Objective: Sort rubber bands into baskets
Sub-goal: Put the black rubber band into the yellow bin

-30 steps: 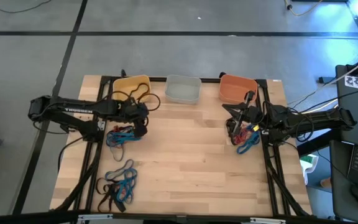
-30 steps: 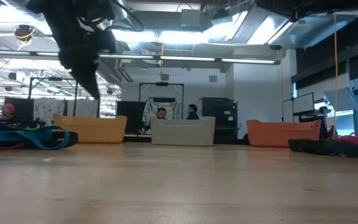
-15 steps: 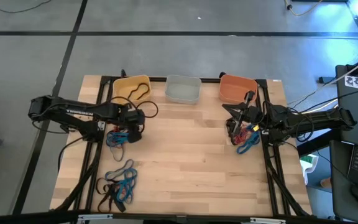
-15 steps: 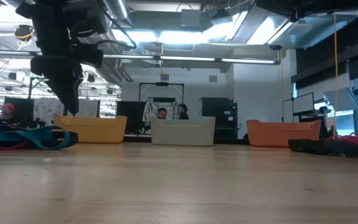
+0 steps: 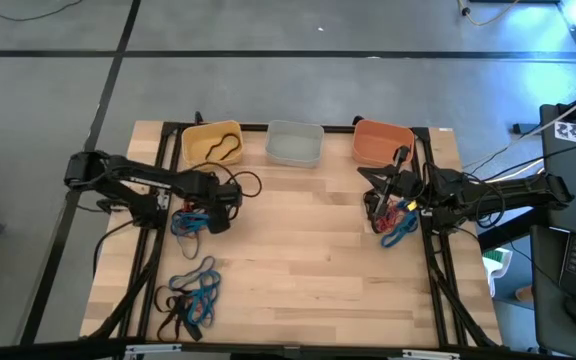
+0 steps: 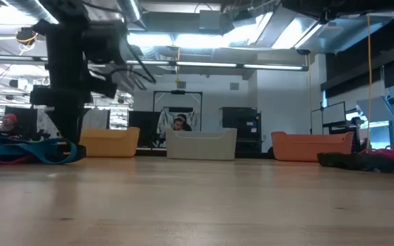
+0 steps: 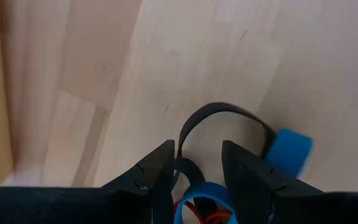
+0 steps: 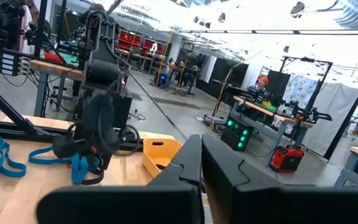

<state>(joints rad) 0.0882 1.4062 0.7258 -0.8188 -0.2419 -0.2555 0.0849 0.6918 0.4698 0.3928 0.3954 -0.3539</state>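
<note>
Left gripper (image 7: 194,163), fingers parted and seemingly empty, poised over a tangle of black, blue and red rubber bands (image 5: 193,220), yellow basket (image 5: 211,143) just beyond; right gripper (image 5: 374,203) clenched beside the orange basket (image 5: 382,143).

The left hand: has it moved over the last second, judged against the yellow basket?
Yes. The left hand has drawn back from the yellow basket toward the table's near edge.
</note>
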